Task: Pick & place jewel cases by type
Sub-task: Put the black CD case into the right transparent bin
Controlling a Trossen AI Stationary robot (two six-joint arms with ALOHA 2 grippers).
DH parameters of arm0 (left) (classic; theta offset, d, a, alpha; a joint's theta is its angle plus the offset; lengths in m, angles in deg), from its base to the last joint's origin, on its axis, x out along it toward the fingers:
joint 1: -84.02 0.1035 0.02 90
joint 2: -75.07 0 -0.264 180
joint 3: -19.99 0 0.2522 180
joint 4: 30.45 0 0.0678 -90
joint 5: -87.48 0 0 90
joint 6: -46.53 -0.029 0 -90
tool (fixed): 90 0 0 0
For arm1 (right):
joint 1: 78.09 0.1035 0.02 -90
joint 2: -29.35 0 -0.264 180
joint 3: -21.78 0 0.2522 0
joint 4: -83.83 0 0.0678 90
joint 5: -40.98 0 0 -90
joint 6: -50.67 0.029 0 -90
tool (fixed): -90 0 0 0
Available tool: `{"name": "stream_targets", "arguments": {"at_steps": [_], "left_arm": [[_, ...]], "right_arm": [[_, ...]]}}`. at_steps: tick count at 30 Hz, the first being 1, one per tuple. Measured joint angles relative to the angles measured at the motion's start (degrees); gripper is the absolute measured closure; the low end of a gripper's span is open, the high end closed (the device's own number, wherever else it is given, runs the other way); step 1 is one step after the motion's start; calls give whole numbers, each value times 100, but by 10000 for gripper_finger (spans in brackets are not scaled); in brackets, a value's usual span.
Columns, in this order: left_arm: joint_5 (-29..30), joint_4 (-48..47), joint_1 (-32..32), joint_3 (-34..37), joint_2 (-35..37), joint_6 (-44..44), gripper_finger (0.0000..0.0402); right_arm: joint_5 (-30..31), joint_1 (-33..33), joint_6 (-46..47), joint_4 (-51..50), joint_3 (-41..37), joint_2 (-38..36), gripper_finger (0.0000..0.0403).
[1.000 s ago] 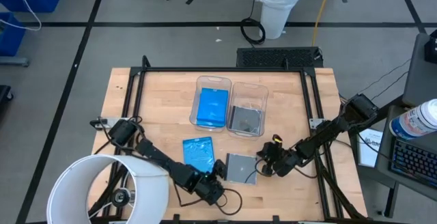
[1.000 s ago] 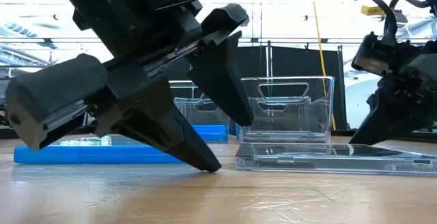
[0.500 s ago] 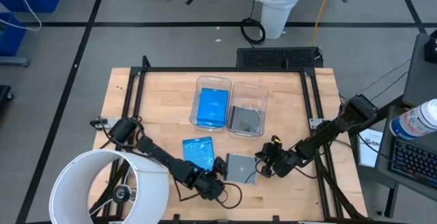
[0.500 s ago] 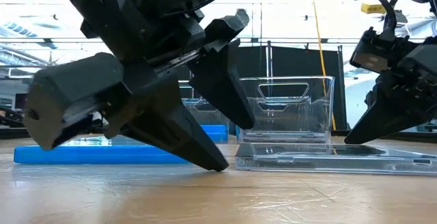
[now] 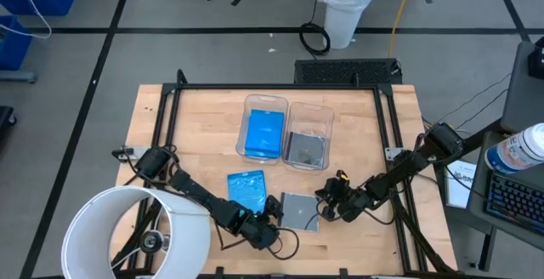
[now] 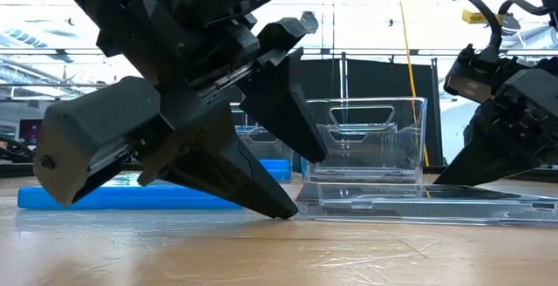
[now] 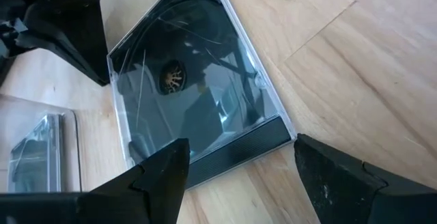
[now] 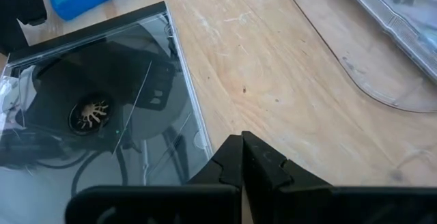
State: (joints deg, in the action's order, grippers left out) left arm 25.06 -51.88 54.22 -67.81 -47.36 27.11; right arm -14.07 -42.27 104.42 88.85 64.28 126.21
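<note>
A dark smoky jewel case (image 5: 299, 212) lies flat on the table near its near edge. My left gripper (image 5: 274, 218) is open at the case's left edge; in the left wrist view its fingers stand wide apart on either side of the black spine (image 7: 232, 152). My right gripper (image 5: 326, 202) is shut at the case's right edge. A blue jewel case (image 5: 247, 190) lies flat on the table to the left. Another blue case (image 5: 264, 132) lies in the left bin and another dark case (image 5: 305, 148) in the right bin. My left gripper has one fingertip (image 6: 283, 207) on the table right beside the case's left edge (image 6: 301, 206); I cannot tell whether it touches the case. My right gripper has its shut fingertips (image 8: 240, 149) against the case's right edge (image 8: 205, 142), slanting down from the table's right. The case lies on the table.
Two clear bins (image 5: 265, 102) (image 5: 311, 111) stand side by side at the table's middle. A black frame rail (image 5: 280, 87) runs around the tabletop. A white round lamp shade (image 5: 127, 232) overhangs the near left corner. Bare wood lies to the far left and far right.
My right gripper has moved slightly toward the table's left, staying shut at the dark case's edge. My left gripper has edged toward the case, its fingertip now closer to the case's left edge. The case has slid a little leftward.
</note>
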Motion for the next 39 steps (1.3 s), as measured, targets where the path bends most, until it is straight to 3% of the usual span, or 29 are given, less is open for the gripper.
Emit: {"name": "stream_targets", "arguments": {"at_steps": [16,39], "left_arm": [[844,907,-99,26,-46,-760,133],[1191,1555,-98,11,-37,-1286,133]], "right_arm": [[-60,-7,24,41,2,20,403],[-71,-7,-1,128,0,31,403]]}}
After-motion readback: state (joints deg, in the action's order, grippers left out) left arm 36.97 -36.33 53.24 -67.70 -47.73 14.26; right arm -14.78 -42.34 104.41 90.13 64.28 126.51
